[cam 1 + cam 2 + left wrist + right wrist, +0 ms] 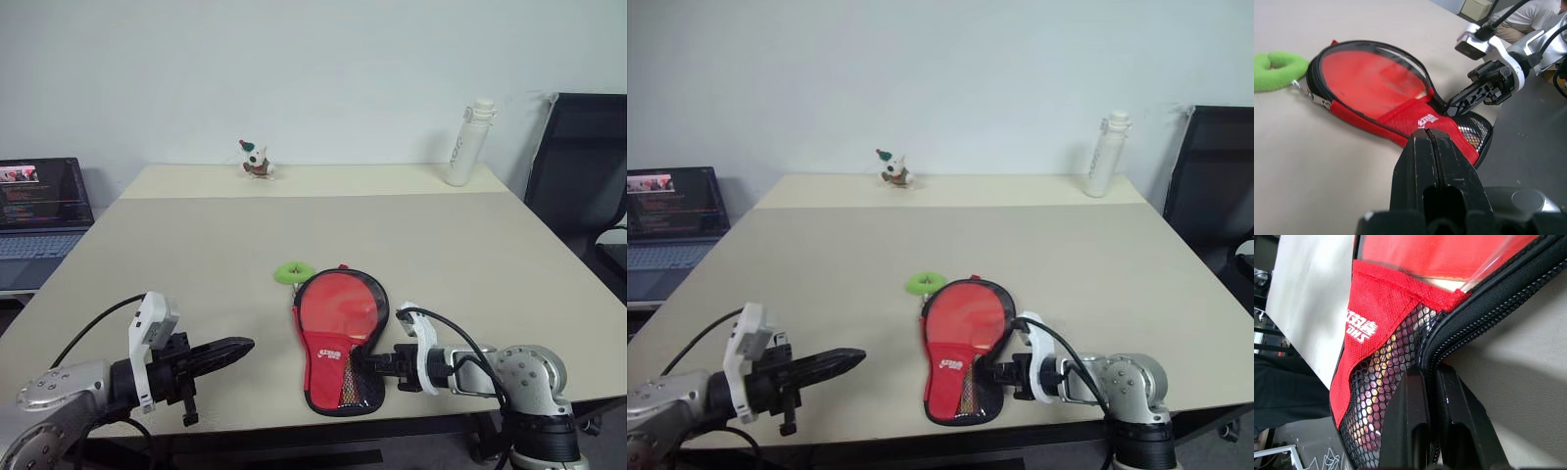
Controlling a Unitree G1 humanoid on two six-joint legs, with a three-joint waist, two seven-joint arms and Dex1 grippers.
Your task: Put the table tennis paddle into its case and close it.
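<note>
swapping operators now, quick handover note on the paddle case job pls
Left gripper: shut, empty, hovering above the table beside the case.
Right gripper: shut on the case's black zipper edge near the handle end.
The case lies flat near the front edge, red side up, with the table tennis paddle inside under the clear window; green zipper tag at its far end.
Done: paddle inserted.
Left: confirm the zip is fully closed, then release.

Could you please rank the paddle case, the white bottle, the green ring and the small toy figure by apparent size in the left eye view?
1. Paddle case, largest.
2. White bottle.
3. Green ring and toy figure look alike; the toy stands farther away, so no ranking.
</note>
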